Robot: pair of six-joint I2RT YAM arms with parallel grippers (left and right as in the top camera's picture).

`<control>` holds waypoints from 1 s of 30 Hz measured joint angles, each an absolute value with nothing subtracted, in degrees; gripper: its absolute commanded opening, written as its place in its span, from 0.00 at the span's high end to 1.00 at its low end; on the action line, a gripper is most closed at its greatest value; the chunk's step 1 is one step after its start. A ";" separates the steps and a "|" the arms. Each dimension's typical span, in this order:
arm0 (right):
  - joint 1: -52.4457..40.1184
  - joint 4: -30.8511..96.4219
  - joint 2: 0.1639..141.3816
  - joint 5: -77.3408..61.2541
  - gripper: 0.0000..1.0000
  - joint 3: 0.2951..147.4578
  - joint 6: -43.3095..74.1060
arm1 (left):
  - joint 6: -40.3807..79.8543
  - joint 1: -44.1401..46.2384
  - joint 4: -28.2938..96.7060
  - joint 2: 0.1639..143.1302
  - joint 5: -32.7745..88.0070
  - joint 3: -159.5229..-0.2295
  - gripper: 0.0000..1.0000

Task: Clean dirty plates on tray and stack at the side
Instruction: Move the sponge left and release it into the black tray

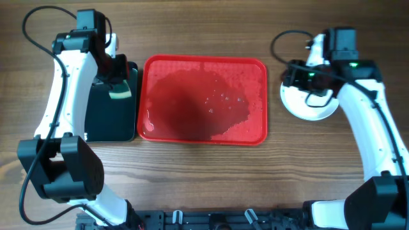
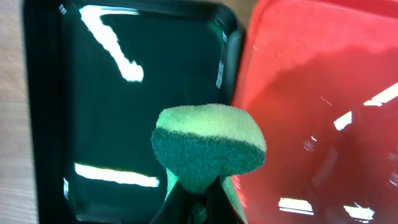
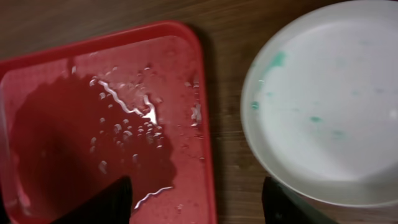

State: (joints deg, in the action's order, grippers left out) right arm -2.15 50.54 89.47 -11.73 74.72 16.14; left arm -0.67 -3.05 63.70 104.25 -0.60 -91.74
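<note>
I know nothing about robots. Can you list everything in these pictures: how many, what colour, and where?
red tray: one, red, middle of the table, wet, no plate on it
water: a puddle and drops, clear, on the red tray
black tray: one, black, just left of the red tray
sponge: one, green and yellow, over the black tray
plate: one showing, white with teal smears, on the table right of the red tray; any beneath it cannot be told
table: one, brown wood
left gripper: one, shut on the sponge
right gripper: one, open, over the plate's left edge
</note>
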 measured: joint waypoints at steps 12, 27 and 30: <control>-9.08 48.42 89.47 -12.25 0.29 74.72 16.14 | -4.34 -6.72 45.95 111.24 -1.85 -80.07 0.79; -9.08 47.35 90.11 -12.23 0.29 73.43 16.21 | -5.30 -6.87 51.46 106.67 -1.87 -80.51 0.36; -9.08 47.24 90.11 -12.23 0.33 73.43 16.23 | -5.45 -6.72 54.76 99.44 -0.45 -81.41 0.00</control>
State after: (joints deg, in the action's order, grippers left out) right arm -9.08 47.24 90.11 -12.23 73.43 16.23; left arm -5.45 -6.72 54.76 99.44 -0.45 -81.41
